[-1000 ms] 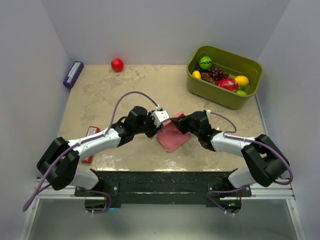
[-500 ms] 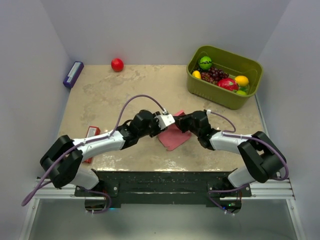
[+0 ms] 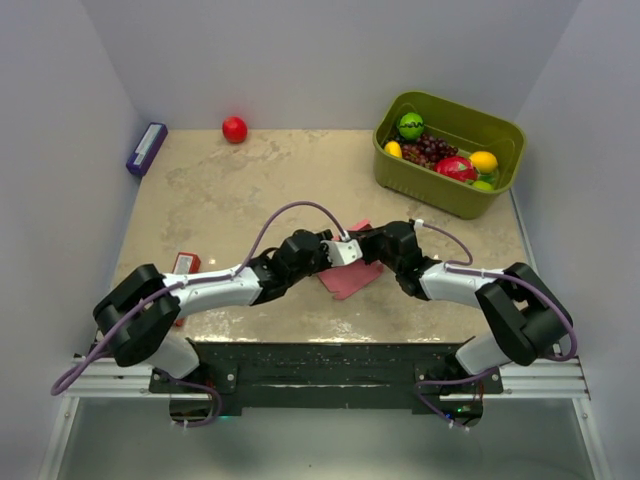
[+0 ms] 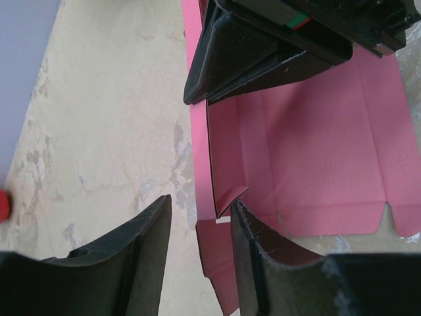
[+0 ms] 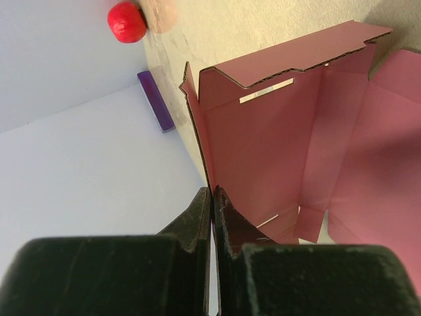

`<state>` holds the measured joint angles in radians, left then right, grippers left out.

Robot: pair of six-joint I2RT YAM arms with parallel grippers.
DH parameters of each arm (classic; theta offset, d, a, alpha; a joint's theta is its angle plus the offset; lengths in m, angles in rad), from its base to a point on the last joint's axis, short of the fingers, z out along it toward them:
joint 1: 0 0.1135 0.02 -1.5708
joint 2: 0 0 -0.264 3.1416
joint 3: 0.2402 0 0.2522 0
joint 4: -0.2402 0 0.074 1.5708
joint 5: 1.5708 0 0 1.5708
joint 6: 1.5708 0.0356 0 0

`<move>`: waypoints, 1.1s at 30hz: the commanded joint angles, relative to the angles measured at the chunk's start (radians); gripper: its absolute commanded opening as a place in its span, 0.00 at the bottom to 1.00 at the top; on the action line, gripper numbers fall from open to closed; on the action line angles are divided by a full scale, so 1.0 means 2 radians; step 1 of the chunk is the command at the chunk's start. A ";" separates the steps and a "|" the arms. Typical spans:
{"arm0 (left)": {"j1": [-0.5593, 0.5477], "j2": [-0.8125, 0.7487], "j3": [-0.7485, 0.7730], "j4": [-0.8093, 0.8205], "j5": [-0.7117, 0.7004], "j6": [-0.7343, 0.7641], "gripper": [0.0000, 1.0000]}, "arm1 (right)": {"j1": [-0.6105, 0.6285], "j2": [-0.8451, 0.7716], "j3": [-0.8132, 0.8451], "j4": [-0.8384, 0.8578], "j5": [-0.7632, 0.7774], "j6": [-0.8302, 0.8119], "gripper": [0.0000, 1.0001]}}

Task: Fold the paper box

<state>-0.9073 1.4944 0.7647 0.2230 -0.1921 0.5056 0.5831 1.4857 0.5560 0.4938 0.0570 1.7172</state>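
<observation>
Pinching only one thin upright wall [image 5: 263, 151] of the paper box [image 3: 352, 280], the right gripper [image 5: 212, 194] has its jaws clamped tight on that panel's edge, so a sideways push from the other arm could tear the card or drag it free; the left gripper [image 4: 200, 201], jaws parted about halfway and holding nothing, straddles the same wall beside a curled tab [image 4: 230, 196], and closing off-line would likely crush the tab or bend the wall off its crease; the box lies on the table [image 3: 220, 190], centre and toward the near edge; both arms reach inward and low, wrists nearly meeting over it.
</observation>
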 commanded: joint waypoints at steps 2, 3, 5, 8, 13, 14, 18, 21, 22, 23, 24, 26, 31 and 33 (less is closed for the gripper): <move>-0.010 0.014 0.010 0.089 -0.024 0.032 0.42 | 0.013 0.000 0.001 0.005 -0.047 0.008 0.00; -0.012 0.014 0.010 0.092 -0.024 0.038 0.41 | 0.013 0.000 0.001 0.004 -0.047 0.008 0.00; -0.014 0.021 0.011 0.096 -0.031 0.044 0.39 | 0.013 0.000 0.001 0.004 -0.046 0.008 0.00; -0.016 0.025 0.011 0.101 -0.036 0.051 0.34 | 0.013 0.001 0.000 0.005 -0.048 0.009 0.00; -0.025 0.031 0.007 0.116 -0.053 0.069 0.24 | 0.012 0.003 -0.001 0.008 -0.051 0.011 0.00; -0.026 0.031 0.006 0.116 -0.054 0.071 0.21 | 0.013 0.003 -0.001 0.007 -0.051 0.012 0.00; -0.029 0.031 0.001 0.122 -0.057 0.075 0.18 | 0.013 0.001 -0.003 0.007 -0.047 0.013 0.00; -0.029 0.030 0.009 0.111 -0.059 0.057 0.43 | 0.012 -0.002 -0.006 0.007 -0.042 0.018 0.00; -0.029 0.024 0.013 0.106 -0.058 0.049 0.53 | 0.013 -0.002 -0.006 0.007 -0.041 0.020 0.00; -0.029 0.020 0.016 0.098 -0.057 0.033 0.67 | 0.013 -0.002 -0.006 0.008 -0.037 0.023 0.00; -0.029 0.014 0.016 0.093 -0.054 0.026 0.71 | 0.012 -0.005 -0.006 0.007 -0.035 0.023 0.00; -0.029 -0.009 0.015 0.075 -0.046 0.000 0.77 | 0.013 -0.007 -0.006 0.003 -0.032 0.026 0.00; -0.029 -0.086 0.008 0.028 -0.021 -0.086 0.83 | 0.012 -0.022 -0.006 -0.015 -0.008 0.027 0.00; -0.029 -0.105 0.008 -0.006 -0.028 -0.148 0.84 | 0.012 -0.026 -0.006 -0.028 0.001 0.027 0.00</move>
<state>-0.9627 1.3998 0.7616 0.2710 -0.2626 0.4381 0.6052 1.4727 0.5537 0.4881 0.0132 1.7535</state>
